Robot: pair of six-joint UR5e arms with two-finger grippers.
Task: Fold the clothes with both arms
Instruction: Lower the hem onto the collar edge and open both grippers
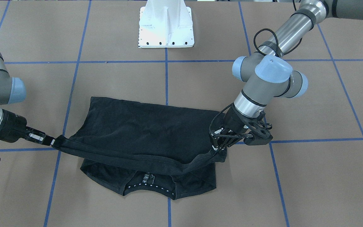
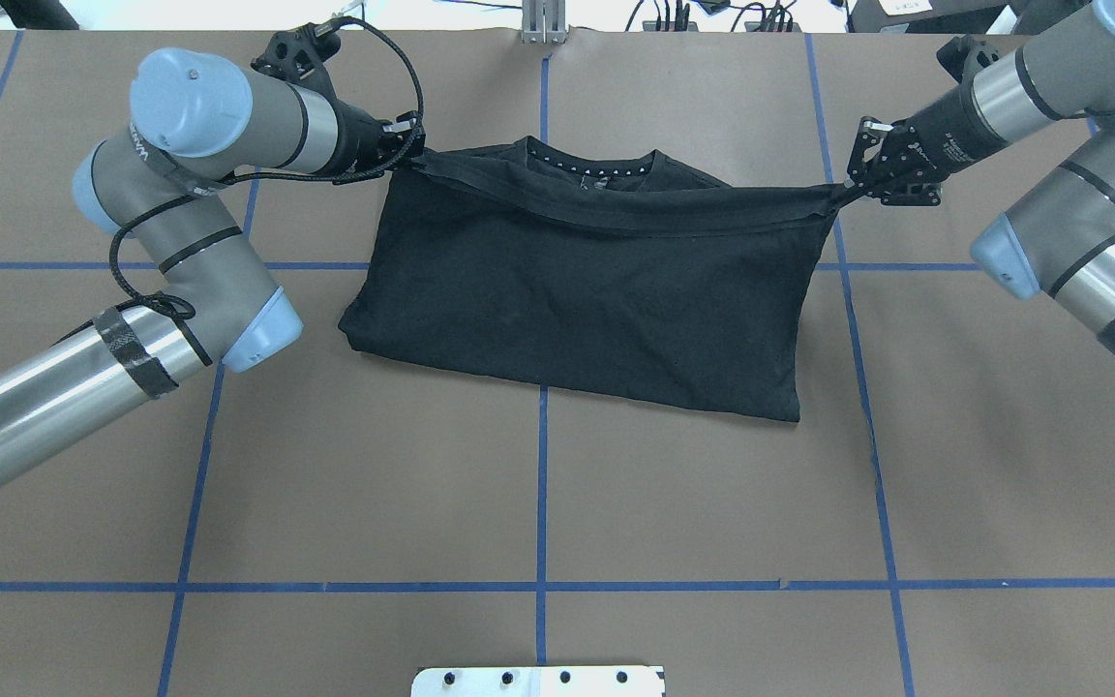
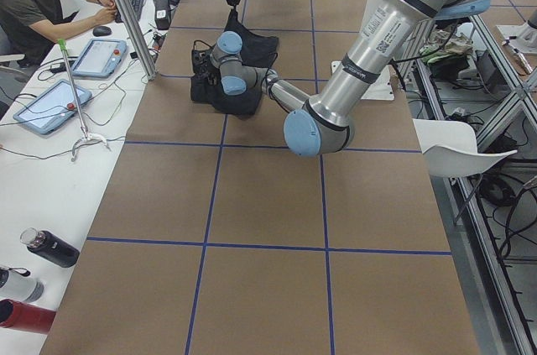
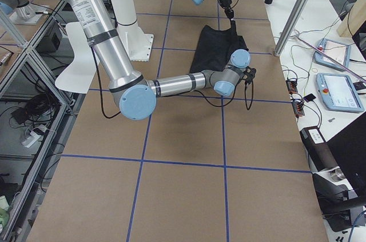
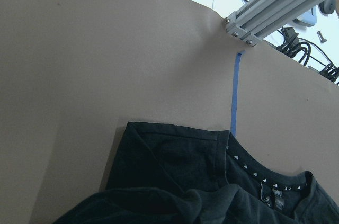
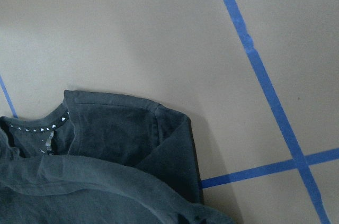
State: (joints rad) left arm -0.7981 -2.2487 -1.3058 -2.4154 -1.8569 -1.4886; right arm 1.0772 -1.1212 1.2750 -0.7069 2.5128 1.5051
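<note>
Position: the black T-shirt [image 2: 577, 290] lies near the middle of the brown table [image 2: 538, 484], plain side up, with its collar [image 2: 591, 165] on the side away from the robot. The left gripper [image 2: 410, 155] and the right gripper [image 2: 853, 186] each have their jaws closed on one end of a doubled edge, which sags in the middle between them, raised and just short of the collar. Judged step: lay this raised edge down toward the collar to finish a crosswise fold. To do it well, lower both ends at the same rate. Hold enough tension that the span does not sag in the middle, set the edge parallel to the collar, and release only when cloth rests on cloth. Unequal travel would likely skew the fold. View differences: the overhead view gives the full outline and both arms but flattens height. The front-facing view shows the edge lifted clear of the layer beneath. The left wrist view shows a sleeve [image 5: 169, 152] turned inward and a label [image 5: 264, 195] inside the neck. The right wrist view shows the other sleeve [image 6: 132, 128] turned in likewise. Neither wrist view shows its own fingers. The side views are too distant for jaw detail.
</note>
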